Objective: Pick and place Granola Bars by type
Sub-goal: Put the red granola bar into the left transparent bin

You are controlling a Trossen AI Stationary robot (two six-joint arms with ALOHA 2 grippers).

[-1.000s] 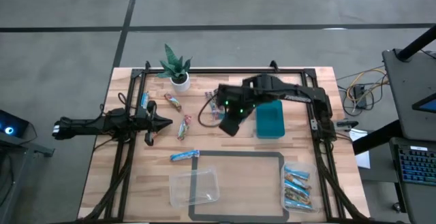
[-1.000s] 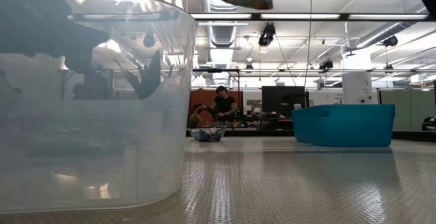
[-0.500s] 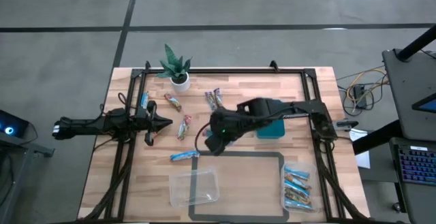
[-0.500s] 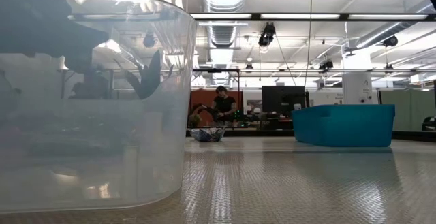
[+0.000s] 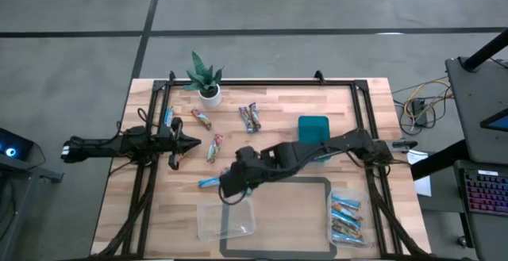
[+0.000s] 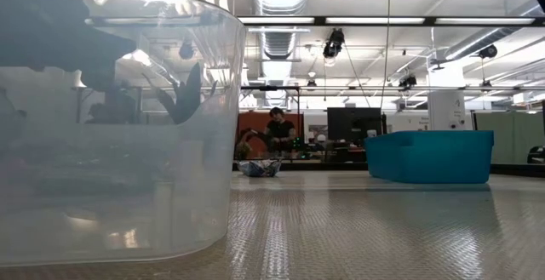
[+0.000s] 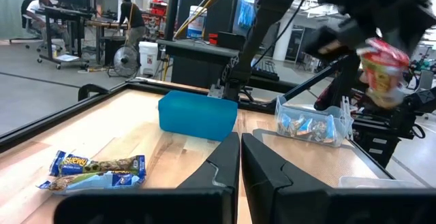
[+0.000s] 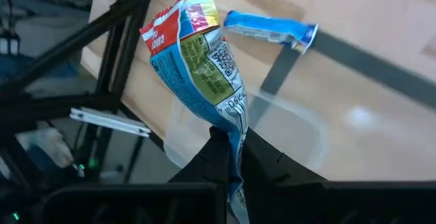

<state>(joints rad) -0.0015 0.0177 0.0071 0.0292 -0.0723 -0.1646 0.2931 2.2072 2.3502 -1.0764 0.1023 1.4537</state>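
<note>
- Right gripper (image 8: 228,149) clenched on a multicoloured granola bar (image 8: 197,60), hanging above the clear tub (image 5: 227,218) (the grip shows in both wrist views).
- Left gripper (image 7: 240,157) pinched closed, nothing in it, at table's left edge.
- Blue bar (image 5: 214,182) lies beside the tub.
- Left wrist view also shows the held wrapper (image 7: 95,171); lettering there illegible.

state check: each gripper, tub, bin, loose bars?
right gripper: shut on a multicoloured bar, above the near clear tub.
left gripper: shut, empty, waiting at the table's left.
near clear tub: no bars visible inside.
right clear tub: holds blue bars.
teal bin: contents unclear.
blue bar: loose on the table.
</note>
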